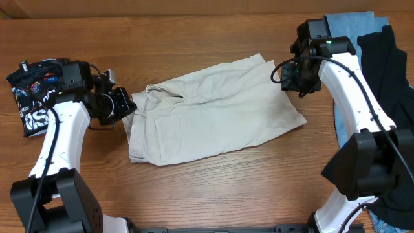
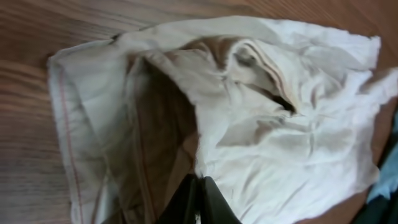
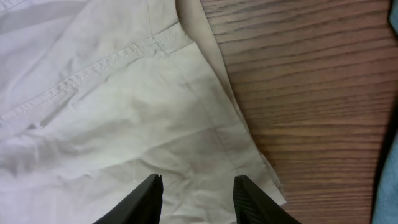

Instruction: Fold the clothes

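On the table (image 1: pixel 207 188), overhead view: pale beige shorts (image 1: pixel 213 113) lie flat mid-table, waistband end to the left, leg hems to the right.
- Thin cotton, judged light and limp. It would sag from any single hold and drag across the wood.
- Best holds, by my reckoning, are the thicker edges: waistband and stitched hems, one at each end.
- Left gripper (image 1: pixel 126 103) sits at the waistband end, touching cloth. Right gripper (image 1: pixel 294 81) is at the upper hem corner.
- A blue garment (image 1: pixel 349 22) and a black garment (image 1: pixel 388 58) are heaped far right. A dark printed garment (image 1: pixel 32 94) lies far left. All are clear of the shorts.

Left wrist view:
- Fingers (image 2: pixel 208 202) are pressed together with cloth bunched against the tips. I judge they pinch a fold near the waistband.
- The waistband gapes, showing a darker, shadowed inside.
- A faint reddish stitch line runs along one edge. The surface is rumpled.

Right wrist view:
- Fingers (image 3: pixel 149 199) stand partway apart over a leg panel with nothing gripped between them.
- Whether the tips touch the cloth, I cannot tell.
- A double-stitched seam crosses the upper left, and the hem corner lies just to the right. The fabric is softly creased and matte.
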`<move>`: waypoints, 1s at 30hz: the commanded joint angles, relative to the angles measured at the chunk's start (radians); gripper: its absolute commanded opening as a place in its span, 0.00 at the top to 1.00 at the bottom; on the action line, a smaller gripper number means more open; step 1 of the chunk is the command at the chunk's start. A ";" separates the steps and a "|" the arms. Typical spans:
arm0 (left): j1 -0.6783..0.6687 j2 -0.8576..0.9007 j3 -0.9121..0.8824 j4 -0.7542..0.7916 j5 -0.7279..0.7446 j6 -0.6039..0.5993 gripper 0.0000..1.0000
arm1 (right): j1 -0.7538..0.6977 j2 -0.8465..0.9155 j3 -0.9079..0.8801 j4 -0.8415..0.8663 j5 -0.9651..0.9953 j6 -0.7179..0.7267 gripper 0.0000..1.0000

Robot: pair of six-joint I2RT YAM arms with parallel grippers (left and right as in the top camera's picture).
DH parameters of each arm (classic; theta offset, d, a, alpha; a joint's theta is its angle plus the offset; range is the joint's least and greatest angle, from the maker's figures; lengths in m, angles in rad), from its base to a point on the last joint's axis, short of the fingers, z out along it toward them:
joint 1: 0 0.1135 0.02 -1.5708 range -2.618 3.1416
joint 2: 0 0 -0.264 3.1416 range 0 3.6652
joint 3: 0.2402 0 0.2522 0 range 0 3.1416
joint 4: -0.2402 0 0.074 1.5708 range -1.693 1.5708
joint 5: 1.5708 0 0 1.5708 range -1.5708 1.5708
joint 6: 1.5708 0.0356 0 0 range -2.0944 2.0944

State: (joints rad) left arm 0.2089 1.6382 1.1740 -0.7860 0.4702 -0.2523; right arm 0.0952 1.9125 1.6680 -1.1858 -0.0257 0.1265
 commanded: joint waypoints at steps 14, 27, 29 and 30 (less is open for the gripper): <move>-0.092 -0.077 0.111 0.059 0.076 0.034 0.96 | 0.001 0.014 -0.022 0.010 0.006 -0.002 0.59; -0.113 0.299 0.111 0.223 0.090 0.072 0.96 | 0.001 0.014 -0.023 0.004 0.009 -0.003 0.59; -0.090 0.347 0.111 0.227 0.061 0.071 0.96 | 0.001 0.014 -0.022 0.000 0.014 -0.003 0.59; -0.076 0.369 0.111 0.227 0.049 0.071 0.96 | 0.001 0.014 -0.022 -0.002 0.015 -0.003 0.59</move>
State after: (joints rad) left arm 0.0959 1.9575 1.2762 -0.5644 0.5571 -0.2066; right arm 0.0948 1.9221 1.6489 -1.1862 -0.0223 0.1268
